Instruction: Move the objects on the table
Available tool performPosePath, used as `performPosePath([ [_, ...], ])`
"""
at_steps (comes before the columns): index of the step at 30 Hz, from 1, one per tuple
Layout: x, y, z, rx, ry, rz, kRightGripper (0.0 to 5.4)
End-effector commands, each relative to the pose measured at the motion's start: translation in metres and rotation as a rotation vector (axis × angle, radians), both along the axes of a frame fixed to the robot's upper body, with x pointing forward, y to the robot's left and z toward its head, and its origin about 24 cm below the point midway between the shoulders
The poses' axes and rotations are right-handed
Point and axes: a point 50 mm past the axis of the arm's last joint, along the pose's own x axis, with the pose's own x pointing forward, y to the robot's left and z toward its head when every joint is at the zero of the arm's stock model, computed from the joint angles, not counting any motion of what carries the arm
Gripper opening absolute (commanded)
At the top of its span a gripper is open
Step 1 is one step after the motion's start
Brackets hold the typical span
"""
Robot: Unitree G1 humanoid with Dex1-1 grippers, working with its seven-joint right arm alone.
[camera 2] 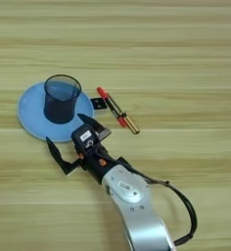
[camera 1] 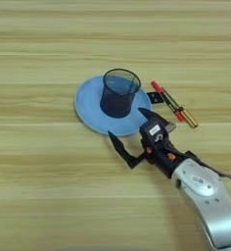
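Two slim tools, a red-capped marker (camera 1: 158, 87) and a yellow-handled screwdriver (camera 1: 186, 116), lie side by side, pointing toward 10 o'clock, at the plate's (camera 1: 88, 105) 3 o'clock. A mesh cup (camera 1: 118, 92) stands upright on it. The right gripper (camera 1: 129, 128), fingers spread wide and empty, reaches in from 5 o'clock.

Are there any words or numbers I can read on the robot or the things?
None can be read.
White label on the gripper: too blurred to read.
Small marks on the silver forearm: too small to read.
Block, marker, cup, plate: no writing shows.
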Motion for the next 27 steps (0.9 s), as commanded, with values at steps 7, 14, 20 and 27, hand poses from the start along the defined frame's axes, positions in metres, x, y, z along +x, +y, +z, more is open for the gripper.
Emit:
performPosePath([
  [7,-0.001,-0.025,0.025,0.009,-0.096,-0.099,5.35],
  [14,0.002,-0.053,0.029,0.022,-0.129,-0.278,5.35],
  [20,0.002,-0.07,0.027,0.026,-0.19,-0.437,5.35],
  [27,0.008,-0.081,0.024,-0.002,-0.241,-0.594,5.35],
])
